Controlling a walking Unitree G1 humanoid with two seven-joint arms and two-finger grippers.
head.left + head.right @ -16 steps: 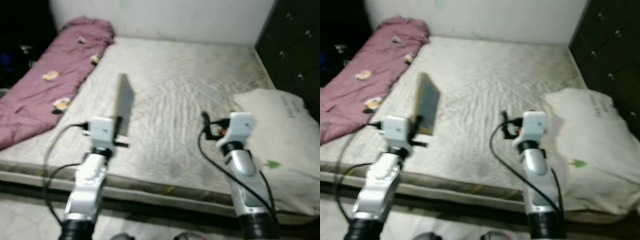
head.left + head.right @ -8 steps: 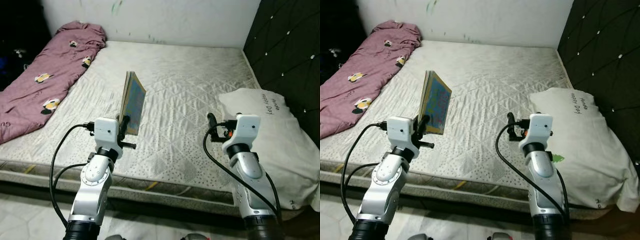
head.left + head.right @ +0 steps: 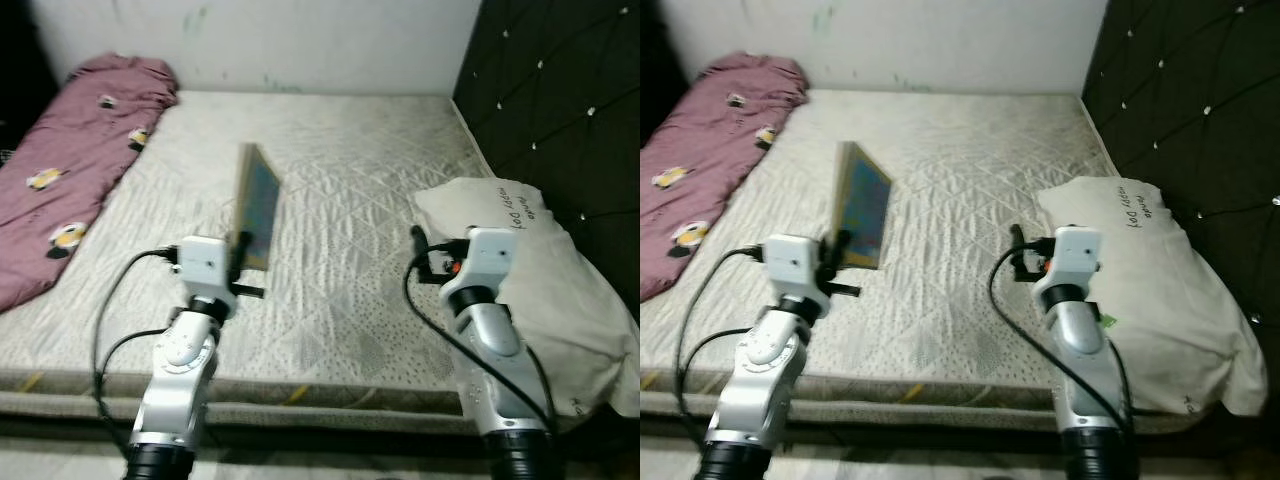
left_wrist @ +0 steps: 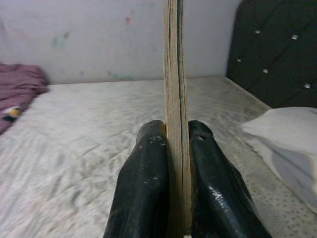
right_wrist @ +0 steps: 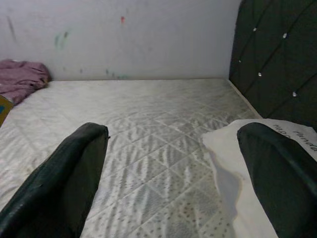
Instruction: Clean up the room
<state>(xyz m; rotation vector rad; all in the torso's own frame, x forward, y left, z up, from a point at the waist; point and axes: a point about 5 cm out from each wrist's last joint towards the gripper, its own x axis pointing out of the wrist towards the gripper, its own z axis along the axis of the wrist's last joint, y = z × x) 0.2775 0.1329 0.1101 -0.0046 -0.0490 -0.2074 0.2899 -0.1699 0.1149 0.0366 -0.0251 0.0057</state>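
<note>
Left gripper [image 4: 171, 198] jaws clamp the book [image 3: 256, 208] upright above the near-left of the bed [image 3: 360, 180], right gripper [image 5: 171, 163] jaws wide and empty; keep your clamp firm so it can't tilt.

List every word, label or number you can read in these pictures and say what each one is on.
Dark handwritten-style lettering along the top edge of the white pillow: "Panda Happy Day".
Cover of the book held upright by the left gripper: colourful print, no words legible.
Small green mark on the pillow's side, right eye view: too small to read.
Nothing else carries text.
</note>
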